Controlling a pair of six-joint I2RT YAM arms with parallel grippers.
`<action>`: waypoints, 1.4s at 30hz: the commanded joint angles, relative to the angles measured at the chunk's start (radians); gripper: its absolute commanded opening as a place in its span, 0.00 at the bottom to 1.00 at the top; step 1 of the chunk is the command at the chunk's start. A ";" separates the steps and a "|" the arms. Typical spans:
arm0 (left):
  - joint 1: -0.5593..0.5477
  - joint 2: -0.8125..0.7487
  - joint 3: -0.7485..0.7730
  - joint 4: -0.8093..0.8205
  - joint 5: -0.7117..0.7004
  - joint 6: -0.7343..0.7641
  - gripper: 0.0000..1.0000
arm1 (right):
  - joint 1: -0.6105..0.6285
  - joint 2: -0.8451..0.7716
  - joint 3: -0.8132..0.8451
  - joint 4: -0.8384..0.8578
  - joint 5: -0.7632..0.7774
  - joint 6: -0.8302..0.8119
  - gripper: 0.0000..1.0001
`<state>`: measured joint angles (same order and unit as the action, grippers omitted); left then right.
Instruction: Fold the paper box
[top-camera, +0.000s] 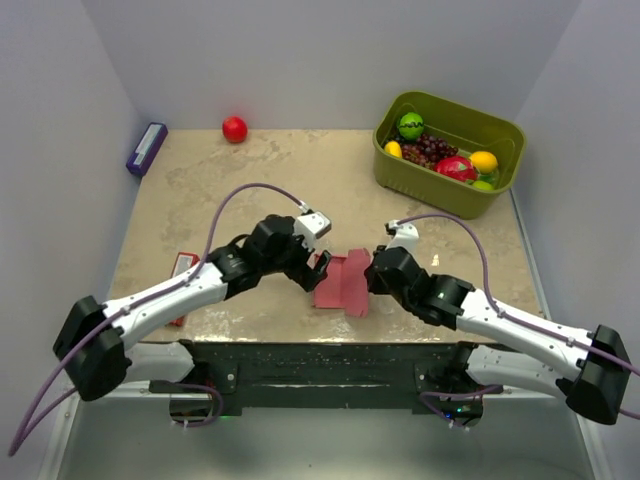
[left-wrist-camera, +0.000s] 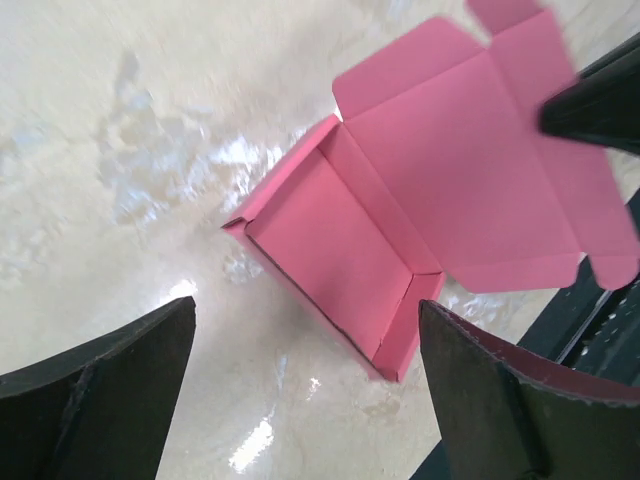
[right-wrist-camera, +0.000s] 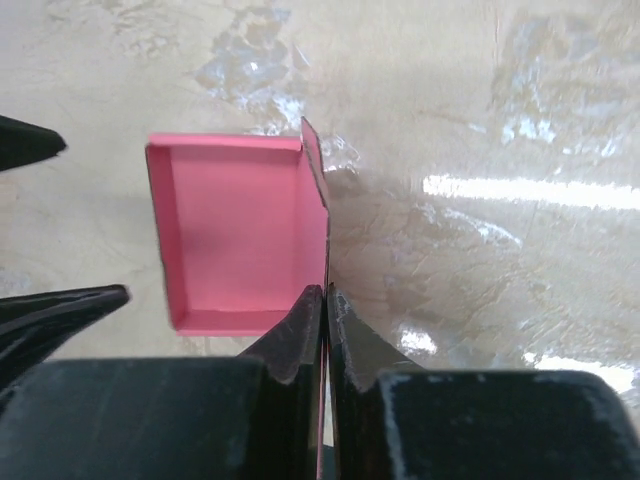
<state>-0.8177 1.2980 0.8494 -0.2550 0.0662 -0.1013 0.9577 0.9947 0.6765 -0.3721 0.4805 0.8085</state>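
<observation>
Nearest: right gripper (right-wrist-camera: 325, 300), jaws pinched shut on the lid panel of the paper box (right-wrist-camera: 240, 235), thin card edge showing between the fingers. The left gripper (left-wrist-camera: 305, 310) is spread wide and holds nothing, hovering just over the box's tray side. The box hangs in the air between the two grippers, tray walls up, lid lifted on the right gripper's side, notched tabs not tucked. Risks, as I judge it: nothing pins the tray, so swinging the lid over could drag or tip the whole box instead of folding at the crease. The pinch could also dent or tear the thin card, and the tabs may splay outside the walls. Both grippers are close to the box, so a clash is possible. Room: tight on the box's near side, with the table edge and black rail (top-camera: 320, 375) just beside it, so a slide that way could drop it. A red packet (top-camera: 186, 265) lies left of the box, apart. Beyond the box is open tabletop; the fruit basket (top-camera: 500, 125), red ball (top-camera: 234, 129) and purple block (top-camera: 146, 148) are all well apart.
</observation>
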 joint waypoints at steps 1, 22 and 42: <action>0.026 -0.141 -0.045 0.117 0.070 0.040 0.98 | -0.007 0.037 0.098 -0.051 0.036 -0.138 0.01; 0.279 -0.349 -0.089 0.174 0.590 0.152 0.97 | -0.040 0.240 0.552 -0.301 -0.597 -0.796 0.00; 0.285 -0.218 -0.078 0.143 0.834 0.175 0.38 | -0.045 0.265 0.641 -0.361 -0.706 -0.859 0.00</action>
<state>-0.5369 1.0729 0.7700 -0.1360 0.8516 0.0631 0.9154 1.2484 1.2682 -0.7132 -0.2020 -0.0273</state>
